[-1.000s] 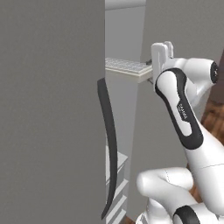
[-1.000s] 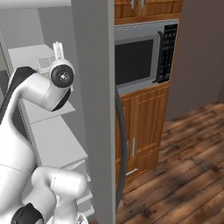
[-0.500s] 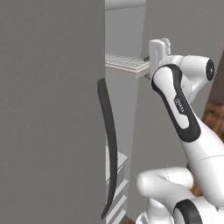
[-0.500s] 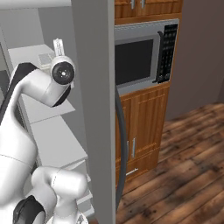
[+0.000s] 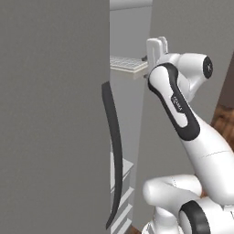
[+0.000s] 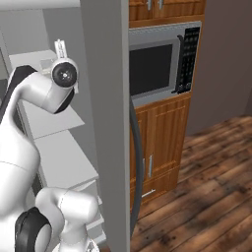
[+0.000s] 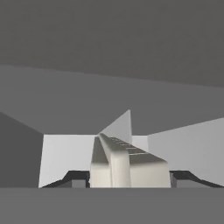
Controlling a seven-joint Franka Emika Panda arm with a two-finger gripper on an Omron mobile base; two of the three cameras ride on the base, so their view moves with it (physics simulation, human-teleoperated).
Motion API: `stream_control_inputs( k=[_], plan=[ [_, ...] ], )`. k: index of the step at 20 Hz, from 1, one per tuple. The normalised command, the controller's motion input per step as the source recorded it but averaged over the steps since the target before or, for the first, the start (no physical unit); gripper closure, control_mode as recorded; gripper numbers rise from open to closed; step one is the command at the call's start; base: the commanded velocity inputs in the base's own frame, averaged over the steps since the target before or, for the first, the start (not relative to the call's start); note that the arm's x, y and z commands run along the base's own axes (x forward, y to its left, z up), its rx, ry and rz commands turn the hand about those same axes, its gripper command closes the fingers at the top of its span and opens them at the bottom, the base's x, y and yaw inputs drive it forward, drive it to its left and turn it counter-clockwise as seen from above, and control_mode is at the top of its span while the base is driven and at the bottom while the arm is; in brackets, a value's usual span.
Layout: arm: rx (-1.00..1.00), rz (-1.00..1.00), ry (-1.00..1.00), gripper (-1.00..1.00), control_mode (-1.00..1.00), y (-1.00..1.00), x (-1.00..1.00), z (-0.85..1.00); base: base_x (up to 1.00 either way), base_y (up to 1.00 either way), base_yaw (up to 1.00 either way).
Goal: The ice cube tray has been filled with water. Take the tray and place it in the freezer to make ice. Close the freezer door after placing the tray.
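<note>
- Carrying the ice cube tray [image 7: 127, 168] into the freezer [image 5: 130, 41]; gripper [image 7: 129, 179] clamped on its near end, dark fingertips [image 7: 74, 178] flanking it in the hand view.
- Tray location: in the grip, above a white inner shelf [image 7: 65, 155], grey freezer walls all round. Touching the shelf or not: cannot tell.
- In the left base view, wrist up at the tray, beside the open freezer door [image 5: 55, 114].
- To do this step well, probably: keep tray level so water stays in the cells, slide straight in, set flat, only then let go. Tray looks canted in the hand view, though camera roll could explain that.
- Watch the arm against the door edge when backing out.
- Materials: tray white, rigid, long and boxy; shelves flat white; door flat matte grey with long dark curved handle [image 5: 114, 151].
- Water itself not discernible.
</note>
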Motion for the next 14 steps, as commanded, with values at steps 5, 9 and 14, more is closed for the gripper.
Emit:
stream_control_inputs(
  k=[5,9,14],
  plan=[
    [-0.01,0.0,0.0,1.0,-1.0,0.2,0.38,0.0,0.0,0.0,0.0],
    [0.0,0.0,0.02,1.0,-1.0,0.0,0.51,0.0,0.0,0.0,0.0],
    [0.0,0.0,0.03,1.0,-1.0,0.0,0.47,0.0,0.0,0.0,0.0]
  ],
)
